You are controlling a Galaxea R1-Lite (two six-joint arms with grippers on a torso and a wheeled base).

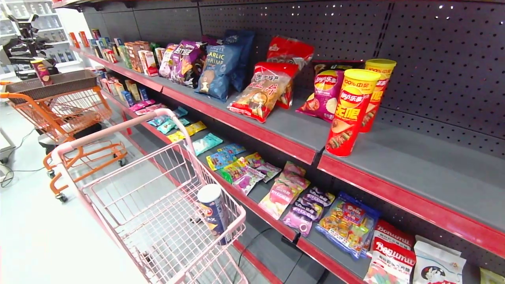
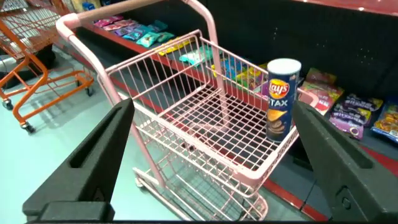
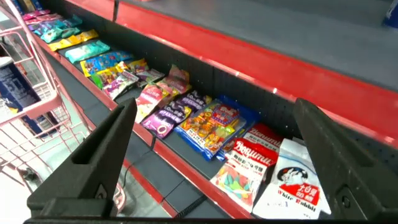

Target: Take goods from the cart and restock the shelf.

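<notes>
A dark blue chips can (image 1: 213, 210) with a white lid stands upright in the front corner of the pink cart (image 1: 118, 130), next to the shelf. In the left wrist view the same can (image 2: 279, 99) stands against the cart's wire wall (image 2: 146, 56). My left gripper (image 2: 211, 180) hangs open above and in front of the cart, well short of the can. My right gripper (image 3: 214, 168) is open over the lower shelf's candy bags (image 3: 208, 124), holding nothing. Two red and yellow chips cans (image 1: 350, 112) stand on the upper shelf (image 1: 414, 165).
Snack bags (image 1: 262, 92) and boxes line the upper shelf to the left; bare grey shelf lies right of the cans. Flat candy packs (image 1: 284, 193) cover the lower shelf. An orange cart (image 1: 63, 106) stands farther down the aisle.
</notes>
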